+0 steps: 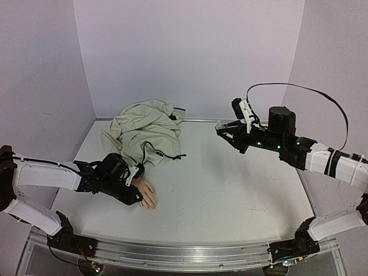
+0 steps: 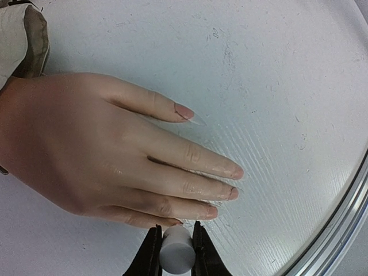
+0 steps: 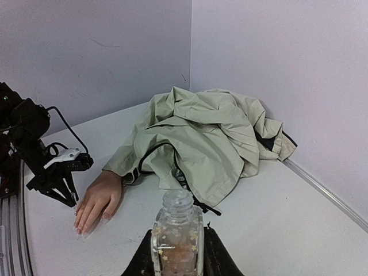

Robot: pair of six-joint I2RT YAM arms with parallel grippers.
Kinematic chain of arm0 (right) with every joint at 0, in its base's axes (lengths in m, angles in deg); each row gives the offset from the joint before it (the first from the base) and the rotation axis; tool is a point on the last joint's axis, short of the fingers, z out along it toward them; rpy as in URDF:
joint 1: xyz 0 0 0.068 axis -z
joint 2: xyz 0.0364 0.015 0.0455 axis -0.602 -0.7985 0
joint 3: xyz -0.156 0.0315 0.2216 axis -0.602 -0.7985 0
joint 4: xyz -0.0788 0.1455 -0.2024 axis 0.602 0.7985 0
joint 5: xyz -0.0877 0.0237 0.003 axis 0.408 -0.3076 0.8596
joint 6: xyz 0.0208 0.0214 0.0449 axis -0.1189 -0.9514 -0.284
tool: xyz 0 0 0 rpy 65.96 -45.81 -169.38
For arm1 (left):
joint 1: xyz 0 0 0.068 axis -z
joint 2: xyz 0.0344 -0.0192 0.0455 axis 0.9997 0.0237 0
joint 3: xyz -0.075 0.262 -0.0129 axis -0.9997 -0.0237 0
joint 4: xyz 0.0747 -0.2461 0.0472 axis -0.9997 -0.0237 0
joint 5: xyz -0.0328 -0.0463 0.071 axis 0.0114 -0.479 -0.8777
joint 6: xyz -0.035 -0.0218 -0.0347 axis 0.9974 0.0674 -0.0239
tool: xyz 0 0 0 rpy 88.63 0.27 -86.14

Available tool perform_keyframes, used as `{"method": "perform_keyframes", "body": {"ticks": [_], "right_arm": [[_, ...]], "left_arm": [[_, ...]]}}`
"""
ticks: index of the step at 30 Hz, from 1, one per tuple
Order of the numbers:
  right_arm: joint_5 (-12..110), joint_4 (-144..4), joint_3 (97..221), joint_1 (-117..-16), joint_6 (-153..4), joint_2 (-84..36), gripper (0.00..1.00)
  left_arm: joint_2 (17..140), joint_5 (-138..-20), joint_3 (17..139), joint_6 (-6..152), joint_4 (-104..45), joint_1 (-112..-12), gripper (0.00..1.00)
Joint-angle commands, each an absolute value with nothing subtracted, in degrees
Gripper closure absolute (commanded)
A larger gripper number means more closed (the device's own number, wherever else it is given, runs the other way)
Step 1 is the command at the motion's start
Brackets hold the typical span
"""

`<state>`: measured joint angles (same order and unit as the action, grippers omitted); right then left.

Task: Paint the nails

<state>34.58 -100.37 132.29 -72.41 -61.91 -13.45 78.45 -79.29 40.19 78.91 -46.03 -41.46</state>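
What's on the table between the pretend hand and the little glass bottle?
Nothing. Only bare white table lies between the hand and the bottle, shown in the right wrist view.

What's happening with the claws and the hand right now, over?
Left claw shut on white cap, beside little finger. Right claw shut on glass bottle, across the table. Nails uncovered, hand lying flat. Jacket bunched behind, nothing blocking.

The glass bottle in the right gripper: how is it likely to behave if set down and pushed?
The bottle looks like smooth glass, so probably slippery and breakable. Its neck is uncapped, so tipping would likely spill it.
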Motion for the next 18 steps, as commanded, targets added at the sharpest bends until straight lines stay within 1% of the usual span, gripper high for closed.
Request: {"method": "perform_keyframes", "body": {"ticks": [1, 18], "right_arm": [[33.45, -103.73, 134.31, -72.52, -62.27, -12.71, 1.00], [33.46, -103.73, 134.30, -72.53, -62.27, -12.69, 1.00]], "left_arm": [[78.59, -79.68, 42.12, 78.18, -45.66, -41.27, 1.00], [80.30, -78.94, 42.40, 77.76, -45.14, -41.28, 1.00]]}}
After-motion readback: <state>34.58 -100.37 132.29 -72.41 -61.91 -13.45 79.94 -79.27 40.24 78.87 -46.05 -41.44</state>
